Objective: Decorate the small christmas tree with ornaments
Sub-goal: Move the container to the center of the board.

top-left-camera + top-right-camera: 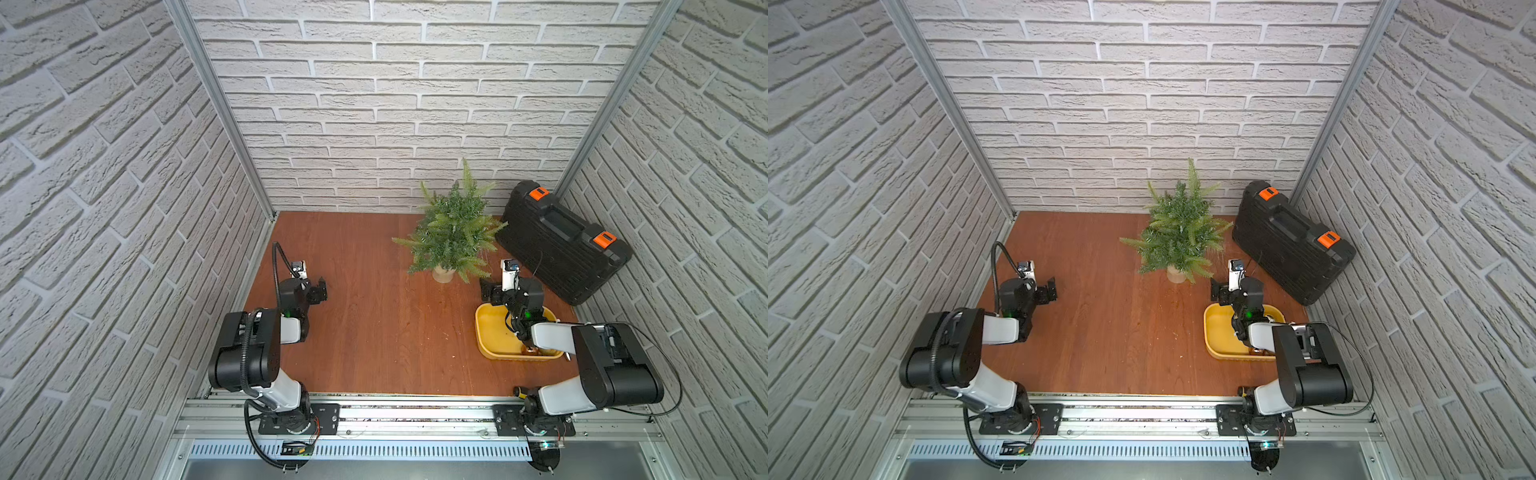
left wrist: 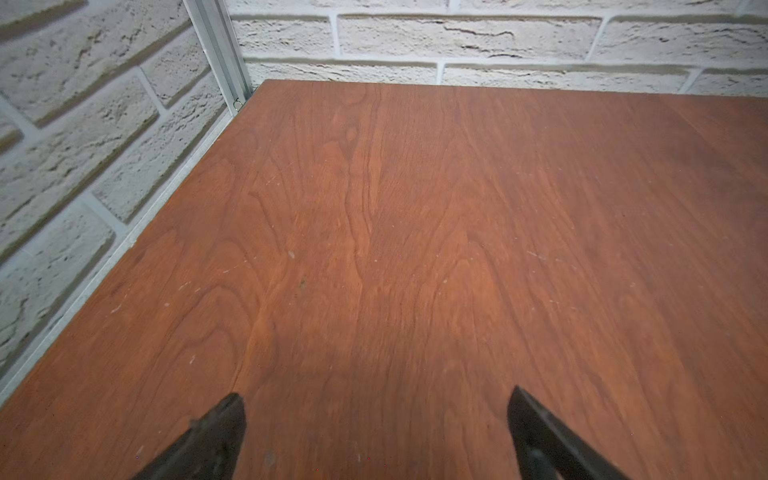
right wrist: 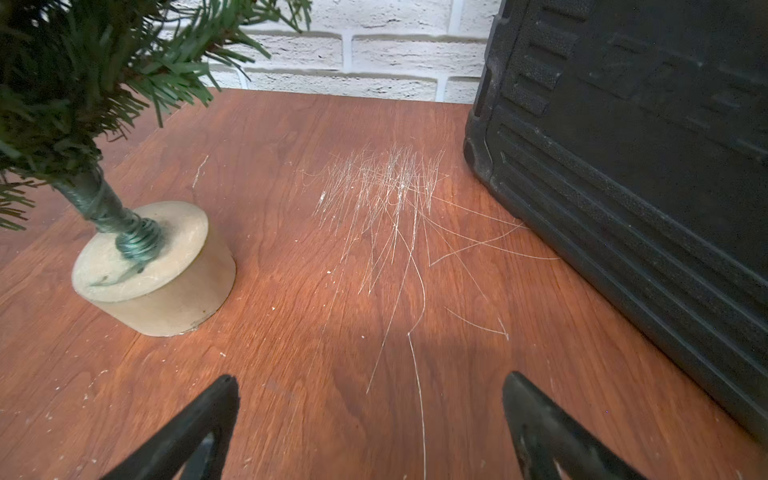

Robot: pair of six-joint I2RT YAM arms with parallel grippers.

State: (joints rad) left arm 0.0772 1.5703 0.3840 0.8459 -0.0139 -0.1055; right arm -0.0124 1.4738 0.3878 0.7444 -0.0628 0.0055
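Observation:
The small christmas tree [image 1: 453, 232] [image 1: 1179, 232] stands at the back of the wooden table in a pale cream pot [image 3: 153, 282], and no ornaments show on its fronds. A glossy amber-brown ornament [image 1: 530, 351] [image 1: 1260, 352] peeks out from under the right arm inside the yellow tray [image 1: 490, 332]; the arm hides part of the tray. My right gripper [image 1: 486, 291] [image 3: 370, 380] is open and empty, low over the table between the pot and the black case. My left gripper [image 1: 320, 291] [image 2: 374, 395] is open and empty over bare wood at the left.
A black hard case [image 1: 561, 241] [image 3: 644, 166] with orange latches leans at the back right, close to the right gripper. Fine scratches [image 3: 386, 199] mark the table between pot and case. Brick-pattern walls enclose three sides; a metal rail [image 1: 415, 411] runs along the front.

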